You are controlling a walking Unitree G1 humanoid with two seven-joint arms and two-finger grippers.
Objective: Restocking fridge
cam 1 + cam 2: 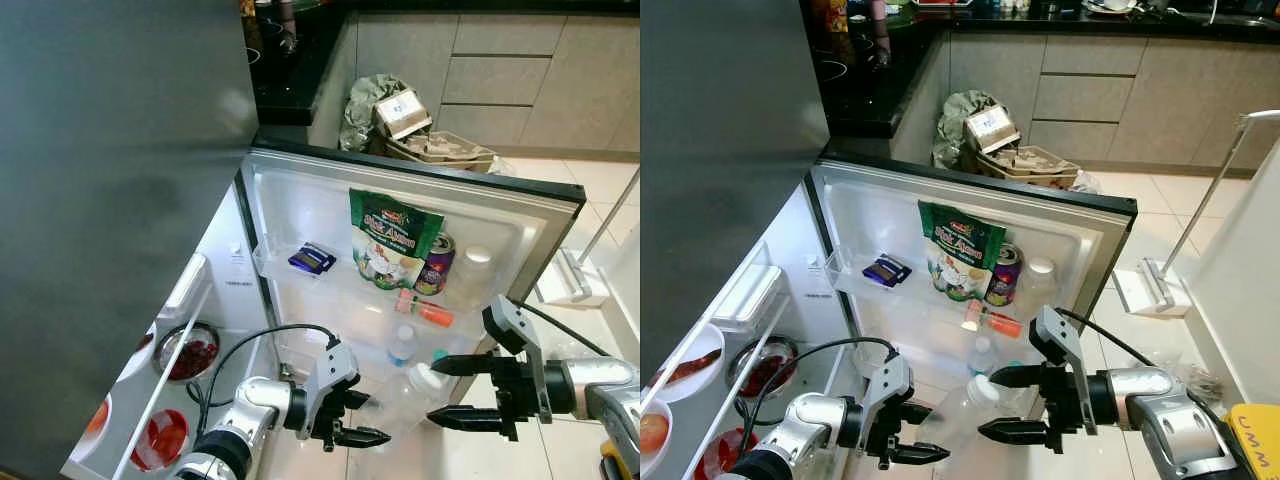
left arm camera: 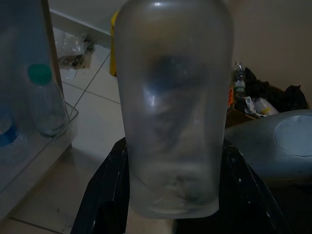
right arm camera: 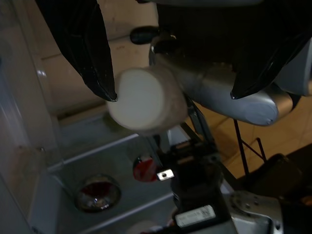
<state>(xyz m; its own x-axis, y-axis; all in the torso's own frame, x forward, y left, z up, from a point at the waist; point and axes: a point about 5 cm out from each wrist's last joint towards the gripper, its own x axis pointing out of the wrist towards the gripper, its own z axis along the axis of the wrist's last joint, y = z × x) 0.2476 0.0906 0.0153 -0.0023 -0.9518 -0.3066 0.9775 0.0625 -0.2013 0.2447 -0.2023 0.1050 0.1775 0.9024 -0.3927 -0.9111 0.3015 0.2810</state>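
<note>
The left gripper (image 1: 357, 418) holds the frosted bottle (image 1: 405, 398) by its base, before the open fridge door (image 1: 520, 215), while the right gripper (image 1: 441, 391) stands wide open around its white cap (image 3: 144, 101).

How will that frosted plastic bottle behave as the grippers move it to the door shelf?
The frosted bottle looks empty, so probably light. Its smooth round wall may slip or roll between the left gripper fingers. It looks semi-rigid, perhaps flexing under squeeze.
</note>
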